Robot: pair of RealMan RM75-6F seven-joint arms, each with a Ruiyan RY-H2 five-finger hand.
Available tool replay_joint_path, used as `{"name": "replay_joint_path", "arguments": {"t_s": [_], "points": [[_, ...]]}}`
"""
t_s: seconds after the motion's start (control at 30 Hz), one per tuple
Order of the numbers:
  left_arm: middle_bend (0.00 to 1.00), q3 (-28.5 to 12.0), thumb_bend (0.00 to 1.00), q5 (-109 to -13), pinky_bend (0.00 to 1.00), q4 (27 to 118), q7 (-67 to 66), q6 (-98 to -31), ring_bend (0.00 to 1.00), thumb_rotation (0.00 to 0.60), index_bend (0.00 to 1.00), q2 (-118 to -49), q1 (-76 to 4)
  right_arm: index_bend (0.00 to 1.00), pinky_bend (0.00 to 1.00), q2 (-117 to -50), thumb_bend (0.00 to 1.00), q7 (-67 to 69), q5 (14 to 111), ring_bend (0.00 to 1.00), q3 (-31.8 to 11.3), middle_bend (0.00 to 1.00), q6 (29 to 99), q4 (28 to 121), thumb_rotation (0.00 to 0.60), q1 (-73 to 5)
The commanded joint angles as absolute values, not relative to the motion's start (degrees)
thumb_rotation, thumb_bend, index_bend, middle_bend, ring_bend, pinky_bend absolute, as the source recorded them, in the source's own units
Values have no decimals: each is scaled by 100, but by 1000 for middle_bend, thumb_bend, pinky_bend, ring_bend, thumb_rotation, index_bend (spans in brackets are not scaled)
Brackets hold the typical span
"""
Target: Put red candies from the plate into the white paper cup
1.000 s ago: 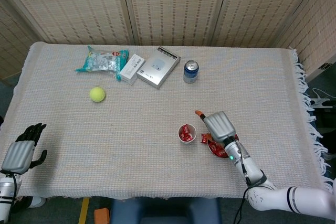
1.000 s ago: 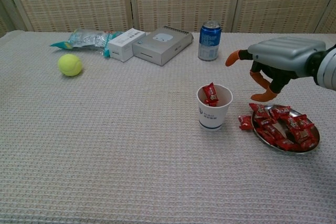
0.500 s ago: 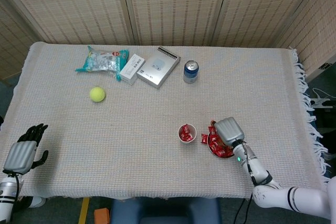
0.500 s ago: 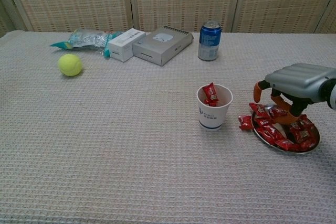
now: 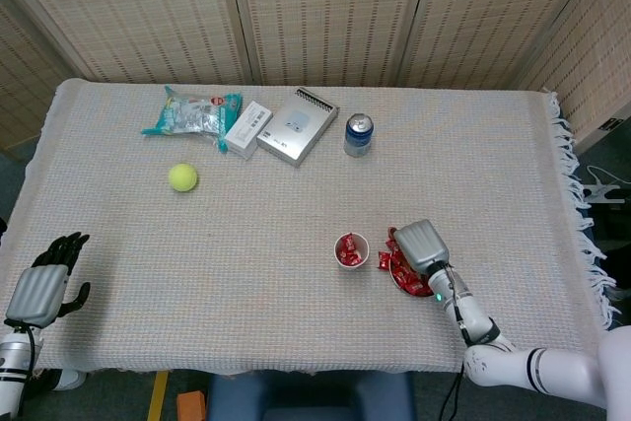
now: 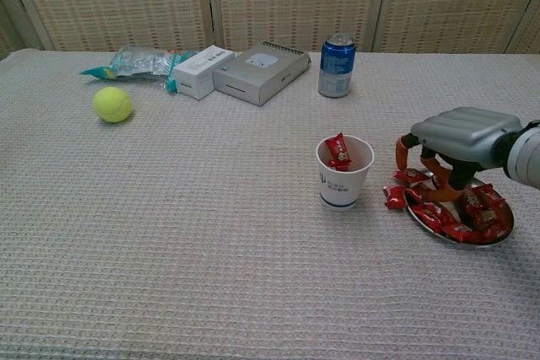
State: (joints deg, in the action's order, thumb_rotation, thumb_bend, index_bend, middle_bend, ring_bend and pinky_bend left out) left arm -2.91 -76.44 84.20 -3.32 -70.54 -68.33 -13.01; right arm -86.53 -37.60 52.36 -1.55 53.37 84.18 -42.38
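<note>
— Red wrapped candies [image 6: 460, 212] lay heaped on the small round metal plate [image 6: 498, 240] at the right of the counter [image 6: 211, 233], with one stray red candy [image 6: 393, 196] on the cloth beside the plate and a few already in the white paper cup [image 6: 343, 174] just to its left. What had changed?

— The right hand [image 6: 451, 153] had dropped. A second before, it hung well above the plate with its orange-tipped fingers [image 6: 402, 154] spread; half a second later it was down on the heap, and at this moment it had slid a little toward the cup side, fingers curled down among the candies.

— Did it have one?

— I could not tell; the fingertips were buried in the pile, and no candy showed clearly pinched.

— And the other hand?

— The left hand [image 5: 44, 283] idled at the counter's near left edge, fingers apart, holding nothing.

— So what did that mean?

— Probably another pick was starting, with most candies yet to go over.
</note>
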Motion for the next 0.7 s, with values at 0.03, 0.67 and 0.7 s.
{"name": "replay_joint_path", "arguments": {"t_s": [0.03,0.67,0.7], "points": [[0,-293,447,-7646,195,8420,-318,-7055,0,600,0,-6826,-1300,381,1000,-8677,201,-3753,5247,768,-163,757,5327,8413,600,-4246],[0,-288,448,-7659,195,8417,-286,-7056,0,600,0,-6814,-1298,546,1000,-8749,201,-3855,5261,770,-182,757,5460,8378,600,-4212],[0,-289,448,-7659,196,8417,-285,-7059,0,600,0,-6814,-1297,551,1000,-8750,200,-3870,5263,770,-176,757,5467,8376,600,-4210]]}}
